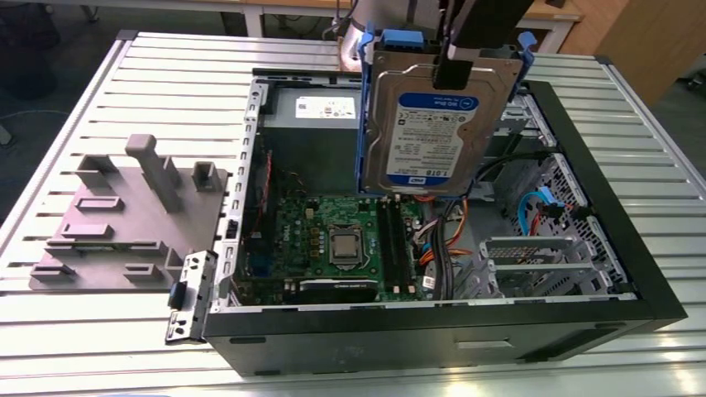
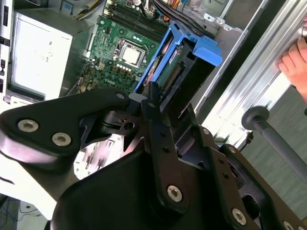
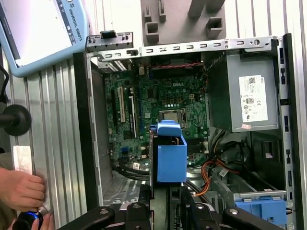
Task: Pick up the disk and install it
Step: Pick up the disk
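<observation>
My jaws are clamped on the top edge of the disk (image 1: 439, 124), gripping it firmly. The disk hangs upright with its white-and-blue label facing the exterior view and blue side rails framing it. It is in the air above the open computer case (image 1: 441, 335), over the green motherboard (image 1: 331, 236) and near the grey power supply (image 1: 314, 112). In the first wrist view, another blue caddy (image 3: 261, 209) sits in its metal cage inside the case. The case lies on a slatted metal table (image 1: 155, 74), with a grey moulded fixture (image 1: 121, 215) at the exterior view's left. A person's hand (image 3: 21, 189) is at the table's edge.
</observation>
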### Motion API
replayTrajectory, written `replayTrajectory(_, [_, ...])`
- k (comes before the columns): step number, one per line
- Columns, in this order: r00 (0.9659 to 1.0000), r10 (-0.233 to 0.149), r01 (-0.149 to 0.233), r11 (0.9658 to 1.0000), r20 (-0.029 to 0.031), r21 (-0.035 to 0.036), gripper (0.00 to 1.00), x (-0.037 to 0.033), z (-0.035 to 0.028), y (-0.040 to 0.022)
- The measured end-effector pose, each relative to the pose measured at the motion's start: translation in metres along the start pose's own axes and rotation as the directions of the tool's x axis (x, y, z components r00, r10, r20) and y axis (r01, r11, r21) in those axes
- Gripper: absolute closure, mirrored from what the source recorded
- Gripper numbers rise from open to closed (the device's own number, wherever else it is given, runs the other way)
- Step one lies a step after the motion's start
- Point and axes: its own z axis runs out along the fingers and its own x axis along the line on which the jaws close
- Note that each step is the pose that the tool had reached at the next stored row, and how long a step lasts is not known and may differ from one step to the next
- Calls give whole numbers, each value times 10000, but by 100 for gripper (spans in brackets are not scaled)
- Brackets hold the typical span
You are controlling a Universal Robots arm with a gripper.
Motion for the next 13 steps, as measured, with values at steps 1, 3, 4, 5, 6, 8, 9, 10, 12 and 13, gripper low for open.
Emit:
replayTrajectory(1, [10000, 0, 0, 10000, 1, 0, 65, 8, 1, -1])
replayTrajectory(3, [10000, 0, 0, 10000, 0, 0, 65, 26, 1, -4])
replayTrajectory(4, [10000, 0, 0, 10000, 1, 1, 65, 38, 2, -6])
replayTrajectory(5, [10000, 0, 0, 10000, 1, 0, 65, 51, 2, -8])
replayTrajectory(6, [10000, -1, 1, 10000, 1, 0, 65, 62, 2, -10])
replayTrajectory(8, [10000, 0, 0, 10000, 0, 0, 65, 84, 3, -13])
replayTrajectory(9, [10000, 0, 0, 10000, -1, 0, 65, 95, 3, -15])
replayTrajectory(10, [10000, 0, 0, 10000, 0, 0, 65, 104, 4, -17])
replayTrajectory(12, [10000, 2, -2, 10000, 1, 0, 65, 110, 4, -19])
replayTrajectory(13, [10000, -1, 1, 10000, 1, 0, 65, 109, 4, -29])
